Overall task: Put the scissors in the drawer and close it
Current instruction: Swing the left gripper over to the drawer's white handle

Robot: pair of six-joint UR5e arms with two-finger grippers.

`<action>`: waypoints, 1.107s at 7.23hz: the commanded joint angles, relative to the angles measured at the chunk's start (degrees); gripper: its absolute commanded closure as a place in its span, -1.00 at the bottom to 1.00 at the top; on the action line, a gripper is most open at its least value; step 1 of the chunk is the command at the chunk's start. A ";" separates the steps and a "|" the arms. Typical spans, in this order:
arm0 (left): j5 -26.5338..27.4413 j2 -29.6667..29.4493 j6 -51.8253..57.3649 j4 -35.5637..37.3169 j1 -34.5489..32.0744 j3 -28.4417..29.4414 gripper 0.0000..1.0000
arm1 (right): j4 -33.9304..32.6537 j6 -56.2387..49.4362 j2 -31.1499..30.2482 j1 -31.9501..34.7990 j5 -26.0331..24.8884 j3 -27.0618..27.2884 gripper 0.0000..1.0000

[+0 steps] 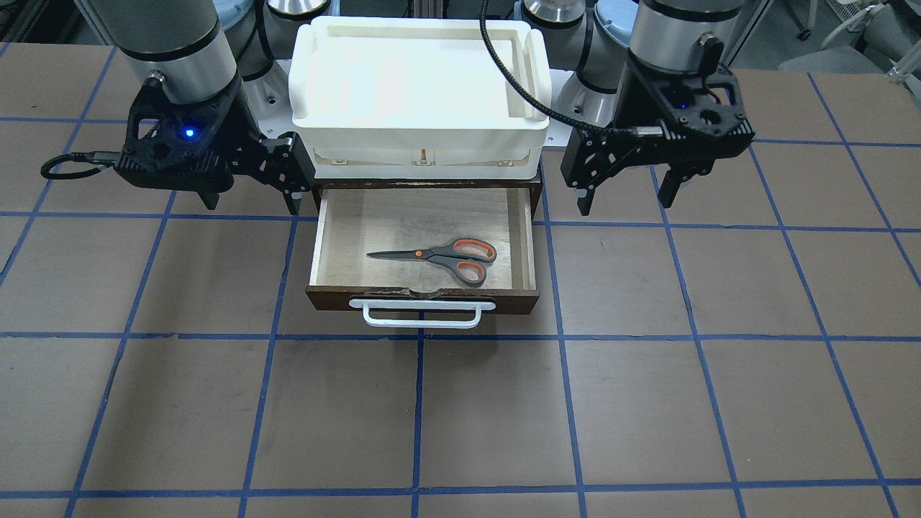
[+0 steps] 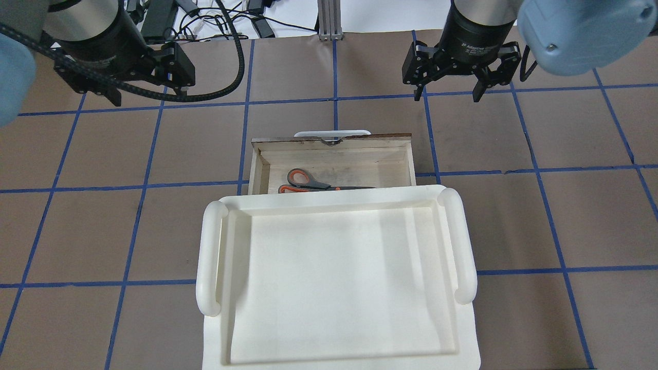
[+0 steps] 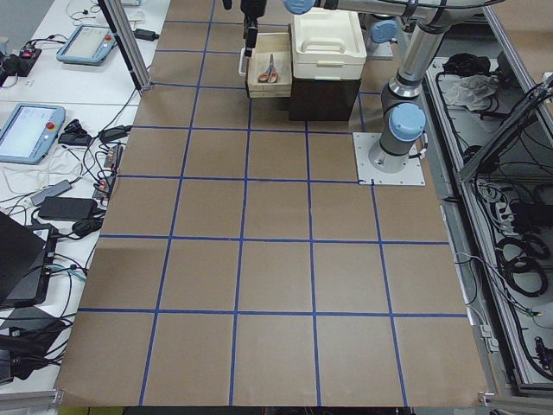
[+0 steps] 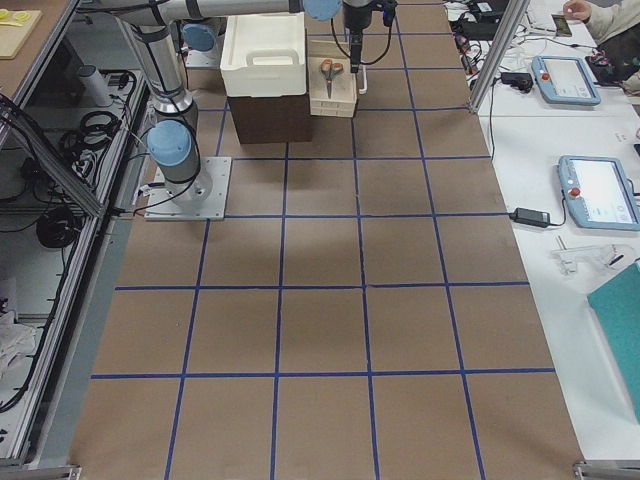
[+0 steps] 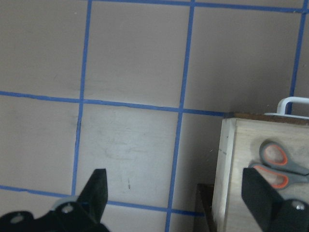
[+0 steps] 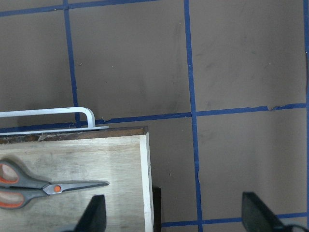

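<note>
Scissors (image 1: 439, 257) lie in the open drawer (image 1: 360, 216); we judge closing next: push its handle (image 1: 403, 304) inward. Both jaws apart, apparently empty.

The scissors (image 1: 432, 253) are grey with orange-lined loops; the drawer (image 1: 403, 223) is dark brown, pale inside; the brown bench (image 1: 647, 403) has blue gridlines.
</note>
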 commanded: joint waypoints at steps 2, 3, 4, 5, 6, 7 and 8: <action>0.03 -10.30 -7.33 9.47 -6.81 1.91 -1.00 | -0.62 0.12 -0.94 0.00 0.01 0.01 -1.00; 0.20 -13.99 -8.74 12.63 -8.84 2.44 -1.00 | -0.70 0.12 -0.85 0.00 0.01 0.09 -1.00; 0.99 -17.25 -9.45 13.36 -10.16 3.92 -1.00 | -0.70 0.21 -0.85 0.00 0.01 0.36 -1.00; 0.82 -20.06 -9.29 13.63 -11.22 5.16 -1.00 | -0.79 0.21 -0.85 0.00 -0.08 0.36 -1.00; 0.91 -22.79 -9.11 15.37 -12.54 5.95 -1.00 | -0.79 0.21 -0.85 0.00 0.01 0.36 -1.00; 0.91 -24.90 -9.37 17.74 -12.98 6.22 -1.00 | -0.79 0.21 -0.85 -0.09 0.01 0.36 -1.00; 0.91 -26.14 -9.37 18.63 -13.68 6.22 -1.00 | -0.70 0.12 -1.03 -0.35 -0.08 0.27 -1.00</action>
